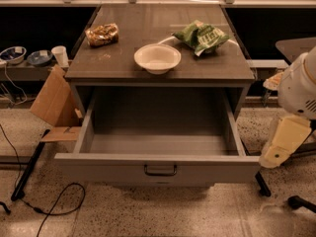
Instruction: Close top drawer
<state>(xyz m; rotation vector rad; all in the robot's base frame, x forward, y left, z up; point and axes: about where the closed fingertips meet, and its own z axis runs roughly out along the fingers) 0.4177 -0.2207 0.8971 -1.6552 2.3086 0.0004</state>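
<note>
The top drawer [118, 168] is a large grey metal drawer, pulled fully out toward me and empty inside. Its front panel carries a small dark bail handle [160, 170] at centre. The other drawers are out of view below it. My arm shows at the right edge as a white upper housing [300, 85] and a cream link [284, 142], just right of the drawer's front right corner. My gripper is in view.
On the cabinet top [118, 65] sit a white bowl [157, 58], a green snack bag [201, 35] and a brown snack bag [102, 34]. Cardboard [52, 102] leans at the left. A black cable [59, 204] lies on the floor. Chair legs [276, 194] stand at the right.
</note>
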